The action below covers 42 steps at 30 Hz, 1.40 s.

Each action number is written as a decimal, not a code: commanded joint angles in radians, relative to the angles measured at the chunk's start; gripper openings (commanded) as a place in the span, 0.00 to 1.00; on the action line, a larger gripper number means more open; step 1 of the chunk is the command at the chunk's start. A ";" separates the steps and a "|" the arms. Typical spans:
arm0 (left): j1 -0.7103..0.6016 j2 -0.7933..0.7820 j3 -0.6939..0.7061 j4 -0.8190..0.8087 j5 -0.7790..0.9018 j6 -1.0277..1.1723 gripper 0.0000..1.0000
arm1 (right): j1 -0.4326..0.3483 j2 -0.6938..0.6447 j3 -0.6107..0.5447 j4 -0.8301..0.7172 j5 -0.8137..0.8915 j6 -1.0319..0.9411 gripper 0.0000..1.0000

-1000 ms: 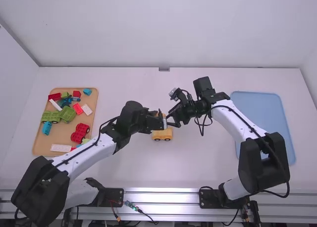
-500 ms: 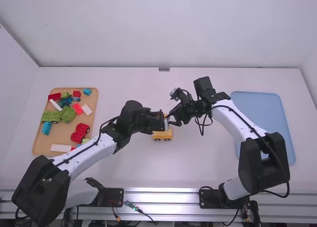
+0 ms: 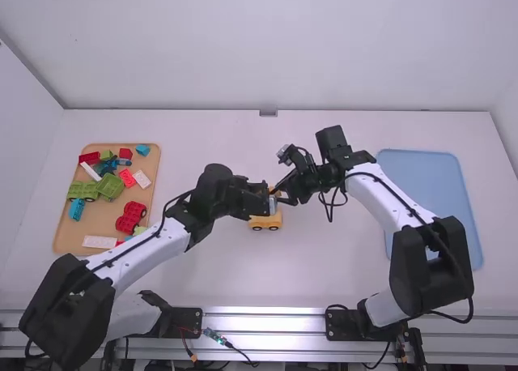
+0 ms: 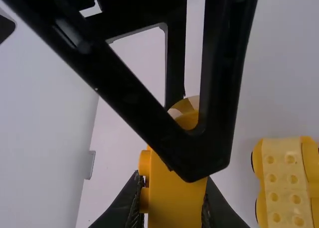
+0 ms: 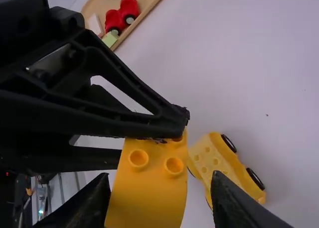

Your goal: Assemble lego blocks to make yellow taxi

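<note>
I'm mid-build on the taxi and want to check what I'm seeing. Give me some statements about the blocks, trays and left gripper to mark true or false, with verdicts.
1. The left gripper has a yellow block in its jaws. True.
2. The red wheeled block sits in the blue tray. False: it is in the tan tray.
3. The yellow wheeled base stands between the two trays. True.
4. The yellow block in the left gripper has no studs. False: the right wrist view shows studs on it.
5. The green wheeled block is in the tan tray. True.
</note>
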 commanded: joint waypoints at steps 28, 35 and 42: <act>-0.004 0.004 -0.010 -0.003 0.073 0.015 0.24 | -0.002 0.011 0.032 0.011 0.016 0.003 0.14; -0.004 -0.006 -0.010 0.027 0.048 -0.103 0.99 | -0.004 0.011 0.032 0.012 0.026 0.002 0.09; 0.021 -0.081 0.018 -0.018 0.019 -0.321 0.99 | -0.003 0.011 0.032 0.024 0.110 -0.092 0.00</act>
